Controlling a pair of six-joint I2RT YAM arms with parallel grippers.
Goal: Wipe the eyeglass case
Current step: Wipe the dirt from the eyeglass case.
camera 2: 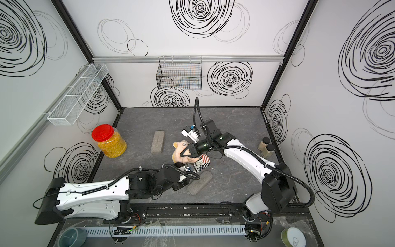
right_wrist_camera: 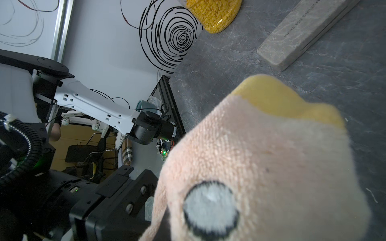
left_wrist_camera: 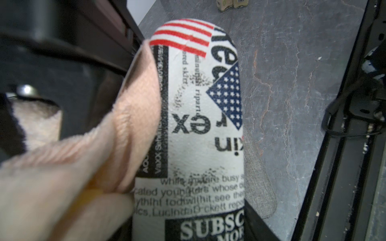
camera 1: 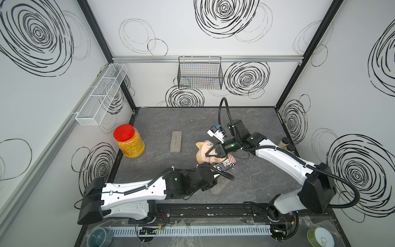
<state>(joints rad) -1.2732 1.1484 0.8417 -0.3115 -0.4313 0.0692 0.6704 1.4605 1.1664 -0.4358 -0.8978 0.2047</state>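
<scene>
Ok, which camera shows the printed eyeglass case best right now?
The left wrist view: the printed case fills the frame, its print sharp, with the cloth lying against one long side. In both top views only a small part of it shows beside the cloth. The right wrist view shows none of it.

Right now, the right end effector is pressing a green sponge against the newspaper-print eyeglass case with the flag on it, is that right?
Not quite. It is no green sponge: the right end effector is pressing a peach plush cloth with a yellow edge against the newspaper-print eyeglass case. The left wrist view shows the cloth on the case.
</scene>
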